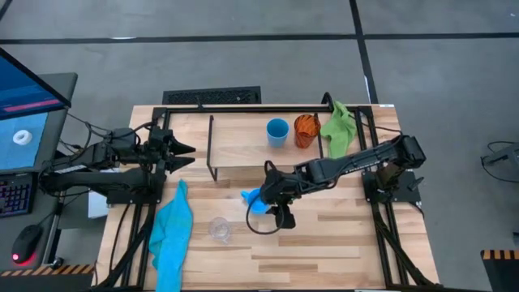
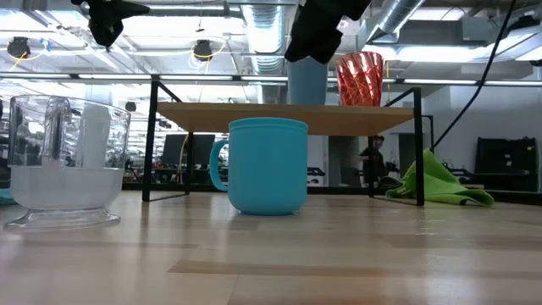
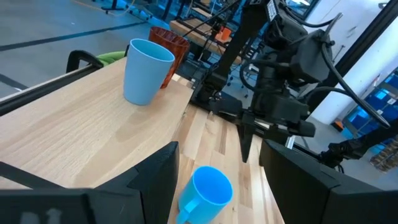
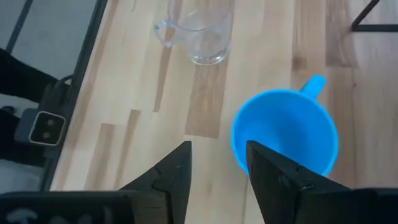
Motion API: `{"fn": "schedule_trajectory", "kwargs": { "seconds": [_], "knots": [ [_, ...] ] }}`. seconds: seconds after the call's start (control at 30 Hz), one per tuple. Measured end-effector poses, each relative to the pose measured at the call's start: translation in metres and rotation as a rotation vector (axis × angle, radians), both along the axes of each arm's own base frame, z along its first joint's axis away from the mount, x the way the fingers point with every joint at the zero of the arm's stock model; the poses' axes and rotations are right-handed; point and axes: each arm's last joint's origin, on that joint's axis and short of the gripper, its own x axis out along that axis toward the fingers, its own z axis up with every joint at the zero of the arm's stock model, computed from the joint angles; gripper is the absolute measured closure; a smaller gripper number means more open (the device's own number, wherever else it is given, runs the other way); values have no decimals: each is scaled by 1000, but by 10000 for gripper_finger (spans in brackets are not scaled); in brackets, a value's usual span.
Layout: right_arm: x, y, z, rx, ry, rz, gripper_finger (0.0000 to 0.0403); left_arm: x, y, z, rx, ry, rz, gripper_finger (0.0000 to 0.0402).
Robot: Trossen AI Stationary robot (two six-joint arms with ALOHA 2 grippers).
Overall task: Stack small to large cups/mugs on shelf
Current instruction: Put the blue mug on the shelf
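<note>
- Shelf (image 1: 243,146): low wooden board on black wire legs, at the back of the table (image 1: 340,235). Two cups on it, toward its right end.
- Blue cup (image 1: 277,131): upright on the shelf, no handle.
- Orange cup (image 1: 306,130): upright on the shelf, just beside the blue cup on its right; whether they touch I cannot tell. Side by side, not nested.
- Light-blue mug (image 1: 255,200): on the table in front of the shelf, upright, not yet lifted.
- Clear glass cup (image 1: 220,229): on the table, nearer the front edge than the mug, near a blue cloth (image 1: 172,231). Untouched.
- Right gripper (image 4: 216,163): hangs above the mug, off its rim on the front-right side; fingers parted, nothing between them.
- Left gripper (image 1: 185,154): waits off the shelf's left end, fingers partly open, empty.
- Green cloth (image 1: 339,128): draped at the shelf's right end, clear of the cups.
- Judgement: about half placed. Two vessels on the shelf, two left on the table; no stacking done. The mug looks to be the piece in hand, grasp not yet made.
</note>
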Motion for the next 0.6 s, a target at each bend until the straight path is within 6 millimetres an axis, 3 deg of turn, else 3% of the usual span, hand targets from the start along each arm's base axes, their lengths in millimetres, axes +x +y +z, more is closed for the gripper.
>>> {"fn": "schedule_trajectory", "kwargs": {
  "seconds": [0.1, 0.23, 0.4, 0.6],
  "knots": [
    [1, 2, -3, -13, 0, 21, 230, 0, 0, -1, -1, 7, 0, 182],
    [8, 4, -23, -28, 56, 30, 230, 0, 0, -2, 2, 16, -1, 182],
    [17, 6, -35, -18, 62, 15, 230, 0, 0, -2, 2, 20, 0, 182],
    [16, 6, -34, -23, 61, 21, 230, 0, 0, -3, 0, 30, 0, 182]
  ]
}}
